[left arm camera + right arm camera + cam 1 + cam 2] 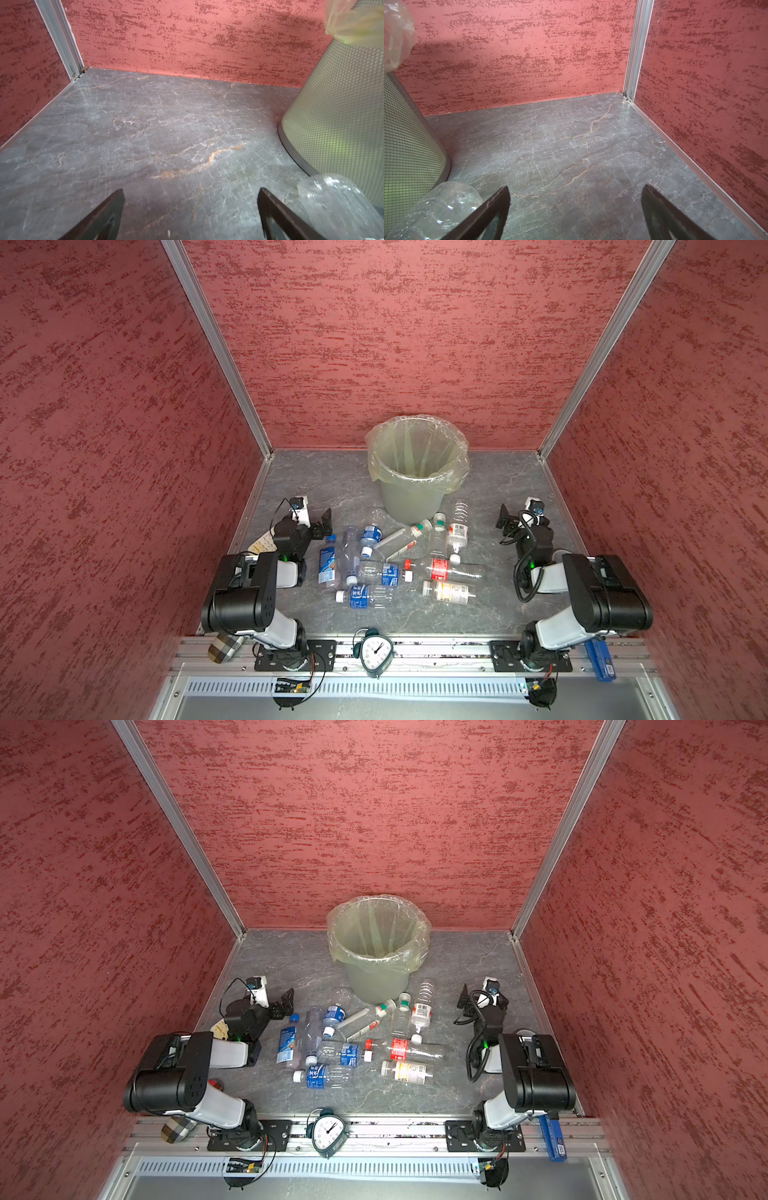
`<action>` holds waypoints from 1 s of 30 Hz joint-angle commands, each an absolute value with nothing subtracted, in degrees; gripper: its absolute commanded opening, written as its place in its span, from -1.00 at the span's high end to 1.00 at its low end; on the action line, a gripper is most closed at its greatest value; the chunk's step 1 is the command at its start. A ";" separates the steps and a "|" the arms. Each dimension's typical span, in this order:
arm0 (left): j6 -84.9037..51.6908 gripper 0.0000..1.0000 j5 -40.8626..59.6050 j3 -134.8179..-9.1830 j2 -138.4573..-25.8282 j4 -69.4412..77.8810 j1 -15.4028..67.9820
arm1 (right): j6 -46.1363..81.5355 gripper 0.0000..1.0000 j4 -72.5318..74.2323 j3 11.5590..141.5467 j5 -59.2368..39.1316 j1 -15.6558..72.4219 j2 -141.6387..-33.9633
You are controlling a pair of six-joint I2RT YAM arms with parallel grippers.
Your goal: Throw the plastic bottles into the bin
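1. The plastic bottles (380, 572) are all down on their sides in a loose heap on the grey table (498, 489), just in front of the bin and between the two arms. I make it about ten, but the clear ones overlap, so that count is shaky.
2. The nearest ones lie crosswise. The red-labelled bottle (440, 569), the yellow-labelled bottle (451, 592) and the blue-labelled bottle (360, 597) all have their caps toward the left arm's side.
3. Farther back, the long axes run near to far. The green-capped bottle (401, 541) slants with its cap up toward the bin. The ribbed bottle (458, 526) points its white cap at the near edge, with its base by the bin's foot.
4. The bin (409, 502) stands upright at the back middle of the table, its yellowish bag folded over the rim. Inside I see only the bag.
5. On the left gripper (191, 189), the jaws are spread wide with nothing in them, only table between them. A clear bottle base sits just outside one finger, beside the bin's wall.
6. The right gripper (576, 186) is the same: spread wide, holding nothing, with another clear bottle base just outside one finger by the bin.
7. Out front, a teal alarm clock (376, 651) stands on the rail between the arm bases. A cream calculator (262, 545) peeks out from under the left arm.
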State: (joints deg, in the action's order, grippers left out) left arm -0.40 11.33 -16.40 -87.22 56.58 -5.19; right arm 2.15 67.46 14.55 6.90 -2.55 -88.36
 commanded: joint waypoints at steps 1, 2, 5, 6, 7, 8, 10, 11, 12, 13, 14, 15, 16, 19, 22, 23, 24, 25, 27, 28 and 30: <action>-0.77 -0.99 10.71 -13.63 -83.77 62.64 -5.30 | 2.53 -0.97 72.53 12.23 9.15 -2.04 -86.95; -0.62 -0.99 10.41 -12.99 -82.17 62.30 -5.10 | 2.68 -0.97 72.80 11.50 10.01 -1.81 -85.84; -0.01 -0.99 6.38 -12.19 -75.97 57.85 -3.70 | 3.35 -0.97 71.46 10.28 14.78 -1.14 -80.91; 0.00 -0.99 4.94 -12.22 -74.17 56.25 -3.27 | 3.65 -0.97 69.08 10.59 16.02 -0.98 -79.25; 0.04 -0.99 3.87 -12.21 -71.92 54.63 -2.83 | 3.90 -0.97 66.20 11.21 17.39 -0.82 -76.96; 0.12 -0.99 2.71 -12.26 -70.05 53.50 -2.29 | 4.29 -0.97 63.11 12.17 19.48 -0.67 -74.96; 0.35 -0.99 0.96 -12.52 -66.81 51.47 -1.15 | 6.55 -0.97 55.54 15.15 24.26 -0.28 -71.69; 0.26 -0.99 0.02 -12.73 -65.08 50.20 -0.43 | 8.83 -0.97 50.94 16.95 26.50 -0.31 -70.21; 0.07 -0.99 -1.16 -12.91 -63.65 48.85 0.30 | 10.54 -0.97 47.13 18.70 28.13 -0.28 -69.24; -0.53 -0.99 -2.95 -13.29 -61.99 46.95 1.15 | 12.84 -0.97 42.24 21.13 30.22 -0.30 -68.32; -1.29 -0.99 -4.67 -13.75 -60.40 44.83 2.09 | 16.06 -0.97 35.86 24.02 32.67 -0.34 -67.74; -2.11 -0.99 -6.25 -14.14 -59.26 42.90 2.91 | 19.43 -0.98 29.58 26.79 35.02 -0.27 -67.44; -3.51 -0.99 -8.46 -14.68 -57.69 40.53 3.98 | 24.54 -0.97 21.57 30.36 37.22 -0.27 -67.33; -7.57 -0.99 -13.27 -16.91 -53.75 32.11 6.61 | 35.00 -0.97 1.33 39.88 37.88 -0.20 -67.18; -15.47 -0.99 -14.82 -20.65 -49.83 18.95 7.20 | 37.09 -0.97 -6.35 41.48 38.14 0.64 -63.80; -17.99 -0.99 -14.77 -21.70 -48.65 15.21 7.21 | 36.56 -0.97 -6.45 40.78 37.59 0.92 -62.06; -21.18 -0.99 -15.06 -23.48 -47.61 9.37 7.21 | 35.49 -0.97 -6.36 39.78 37.20 1.31 -59.87; -21.96 -0.99 -14.45 -24.78 -46.82 5.82 7.32 | 34.82 -0.98 -6.76 39.29 37.23 1.83 -58.17; -22.20 -0.99 -14.85 -25.76 -45.45 1.32 8.28 | 32.21 -0.97 -7.98 39.08 36.45 3.37 -55.29; -22.32 -0.99 -14.98 -25.75 -44.49 0.00 8.88 | 31.23 -0.97 -9.22 39.40 36.42 4.28 -54.29; -23.06 -0.99 -15.17 -25.60 -42.65 -2.35 10.16 | 29.87 -0.98 -11.11 39.83 35.97 6.49 -52.87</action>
State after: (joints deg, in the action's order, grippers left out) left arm -19.38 -13.80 -25.32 -44.40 8.84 8.69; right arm 30.76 -4.27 39.57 34.96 4.12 -54.61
